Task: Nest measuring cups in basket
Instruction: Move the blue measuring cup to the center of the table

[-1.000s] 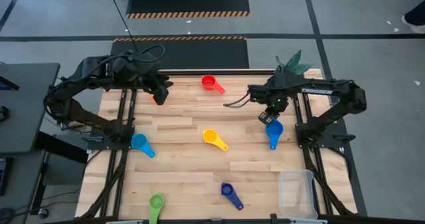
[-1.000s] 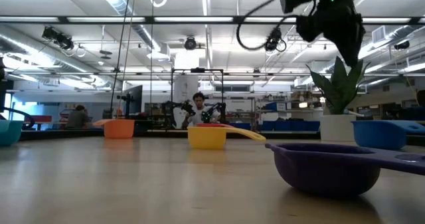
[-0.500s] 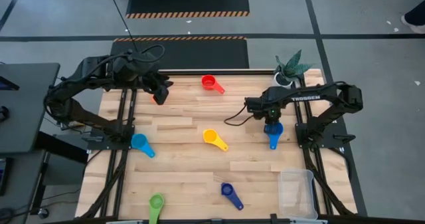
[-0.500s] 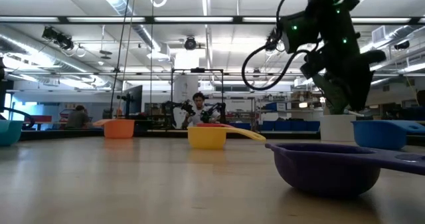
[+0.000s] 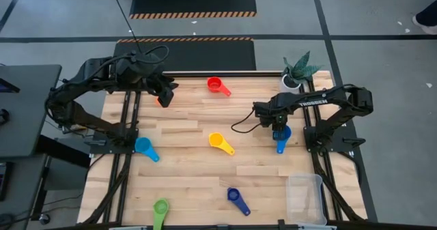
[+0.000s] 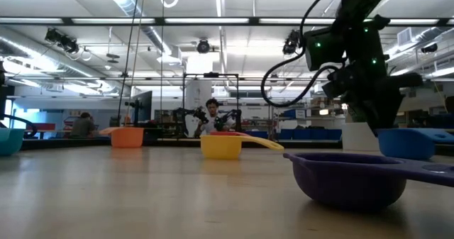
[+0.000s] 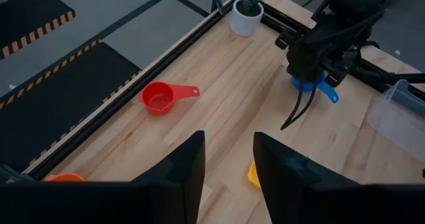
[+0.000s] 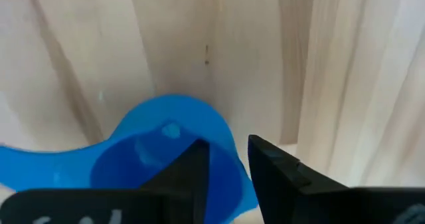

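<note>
Bench spread with cups; our right gripper (image 5: 278, 130), narrowly parted, straddles the blue cup's (image 5: 282, 136) rim — we should pinch squarely before lifting.

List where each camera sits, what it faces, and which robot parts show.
High: overhead, looking down; both arms, table.
Low: table height, looking across; right arm above the blue cup.
Left wrist: over the table's far-left corner, facing the red cup; its own fingers.
Right wrist: pointing down at the blue cup; right gripper straddles its rim.
Shared: all show the blue cup.
</note>
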Motion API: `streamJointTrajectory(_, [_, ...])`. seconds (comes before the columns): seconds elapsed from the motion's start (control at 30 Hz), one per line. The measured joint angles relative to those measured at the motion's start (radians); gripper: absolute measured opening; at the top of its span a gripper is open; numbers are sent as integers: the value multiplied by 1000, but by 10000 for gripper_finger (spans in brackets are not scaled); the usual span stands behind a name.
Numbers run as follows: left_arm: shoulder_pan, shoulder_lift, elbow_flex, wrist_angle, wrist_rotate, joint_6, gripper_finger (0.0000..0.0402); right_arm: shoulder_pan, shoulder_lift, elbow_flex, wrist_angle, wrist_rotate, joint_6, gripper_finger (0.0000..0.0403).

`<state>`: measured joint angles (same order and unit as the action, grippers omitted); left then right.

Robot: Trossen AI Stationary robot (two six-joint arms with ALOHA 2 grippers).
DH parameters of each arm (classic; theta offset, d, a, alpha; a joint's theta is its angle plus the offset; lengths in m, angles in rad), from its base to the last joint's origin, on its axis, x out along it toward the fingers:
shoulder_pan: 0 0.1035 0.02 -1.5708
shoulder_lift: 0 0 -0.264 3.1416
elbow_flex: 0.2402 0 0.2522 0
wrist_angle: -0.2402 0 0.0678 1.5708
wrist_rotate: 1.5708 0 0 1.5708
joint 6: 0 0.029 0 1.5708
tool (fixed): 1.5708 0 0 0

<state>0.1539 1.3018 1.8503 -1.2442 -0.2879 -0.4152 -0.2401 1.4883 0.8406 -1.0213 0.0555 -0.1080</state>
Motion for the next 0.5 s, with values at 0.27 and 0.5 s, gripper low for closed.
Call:
streamJointTrajectory(0.27, [0,0,0,0,0,-3,135,-21,0,-15,113,-8,-19,22])
streamJointTrajectory(0.5, [0,0,0,0,0,-21,135,-37,0,96,177,31,-70,10])
